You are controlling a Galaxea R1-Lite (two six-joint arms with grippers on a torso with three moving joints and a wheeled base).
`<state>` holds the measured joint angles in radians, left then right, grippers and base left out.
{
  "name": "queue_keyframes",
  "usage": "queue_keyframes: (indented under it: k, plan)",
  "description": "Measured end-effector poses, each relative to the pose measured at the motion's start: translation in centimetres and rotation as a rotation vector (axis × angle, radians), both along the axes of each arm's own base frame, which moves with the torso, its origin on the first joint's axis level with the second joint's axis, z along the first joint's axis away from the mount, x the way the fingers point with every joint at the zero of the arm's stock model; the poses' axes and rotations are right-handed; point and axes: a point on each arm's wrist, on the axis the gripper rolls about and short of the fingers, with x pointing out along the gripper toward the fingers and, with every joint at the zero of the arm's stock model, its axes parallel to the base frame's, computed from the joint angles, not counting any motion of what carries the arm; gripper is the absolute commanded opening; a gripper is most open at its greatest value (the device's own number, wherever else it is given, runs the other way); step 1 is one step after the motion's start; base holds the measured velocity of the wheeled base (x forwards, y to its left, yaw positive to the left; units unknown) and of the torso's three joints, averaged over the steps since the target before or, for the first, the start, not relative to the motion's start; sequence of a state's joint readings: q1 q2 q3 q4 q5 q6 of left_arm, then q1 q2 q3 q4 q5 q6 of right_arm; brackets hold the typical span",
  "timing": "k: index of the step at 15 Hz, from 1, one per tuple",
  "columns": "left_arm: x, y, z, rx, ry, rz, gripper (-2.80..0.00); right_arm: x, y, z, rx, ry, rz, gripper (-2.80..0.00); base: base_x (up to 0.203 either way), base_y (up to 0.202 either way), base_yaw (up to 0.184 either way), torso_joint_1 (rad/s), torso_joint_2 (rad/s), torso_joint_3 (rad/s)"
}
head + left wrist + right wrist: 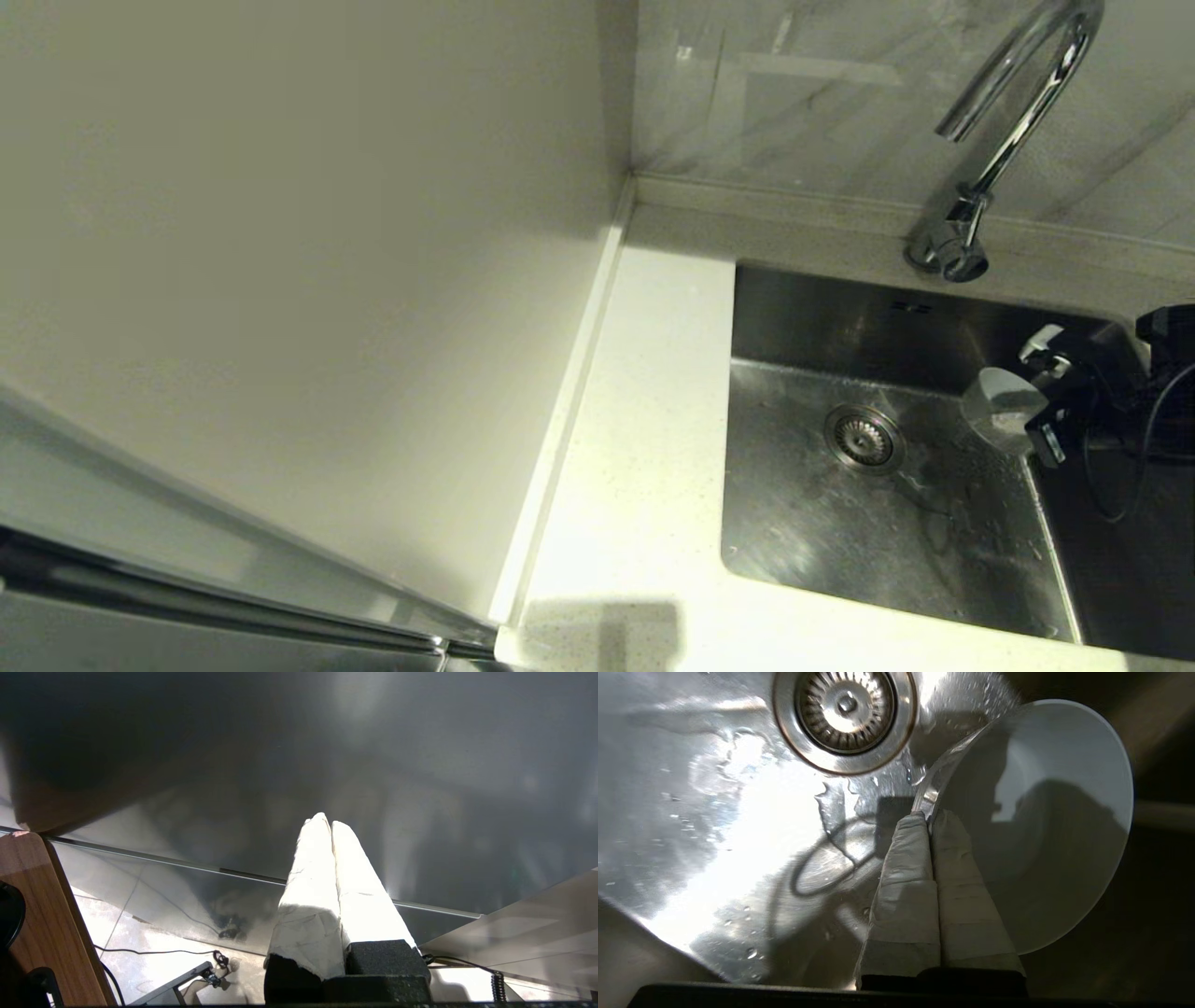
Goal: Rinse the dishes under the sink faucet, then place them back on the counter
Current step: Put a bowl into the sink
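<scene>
One white bowl (1001,409) hangs tipped on edge over the right side of the sink (794,532), its rim clamped between the closed fingers of the right pincer (930,820). Its open face turns right, toward the pincer, its underside toward the drain strainer (864,437), which lies just left of it. Open wet basin floor spreads left and near of the bowl. The faucet (1004,131) rises at the far edge, its spout above the basin. The countertop (644,448) borders the sink on the left. The left pincer (327,823), fingers pressed together on nothing, sits away from the sink.
</scene>
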<state>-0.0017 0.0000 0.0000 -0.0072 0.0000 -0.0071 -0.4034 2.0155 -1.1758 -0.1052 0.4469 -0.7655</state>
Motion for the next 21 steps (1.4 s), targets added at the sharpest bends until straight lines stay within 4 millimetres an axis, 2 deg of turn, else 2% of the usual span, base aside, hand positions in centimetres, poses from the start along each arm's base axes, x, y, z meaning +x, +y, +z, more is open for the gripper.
queue_keyframes:
  k: [6, 12, 13, 17, 21]
  plan:
    - [0.0, 0.0, 0.0, 0.000, 0.000, 0.000, -2.80, 3.9, -1.5, -3.3, -0.040, -0.032, -0.026, -2.80, 0.000, 0.000, 0.000, 0.000, 0.00, 0.000]
    - [0.0, 0.0, 0.0, 0.000, 0.000, 0.000, -2.80, 6.3, -2.3, -5.6, -0.097, -0.049, -0.076, -2.80, 0.000, 0.000, 0.000, 0.000, 0.00, 0.000]
    - [0.0, 0.0, 0.0, -0.001, 0.000, 0.000, -2.80, 6.5, -2.3, -6.0, -0.102, -0.050, -0.081, 0.00, 0.000, 0.000, 0.000, 0.000, 0.00, 0.000]
    - [0.0, 0.0, 0.0, 0.000, 0.000, 0.000, -2.80, 6.9, -2.3, -6.9, -0.069, -0.030, -0.111, 0.00, 0.000, 0.000, 0.000, 0.000, 0.00, 0.000]
    - [0.0, 0.0, 0.0, 0.000, 0.000, 0.000, -2.80, 7.0, -2.1, -6.0, -0.045, -0.051, -0.129, 0.00, 0.000, 0.000, 0.000, 0.000, 0.00, 0.000]
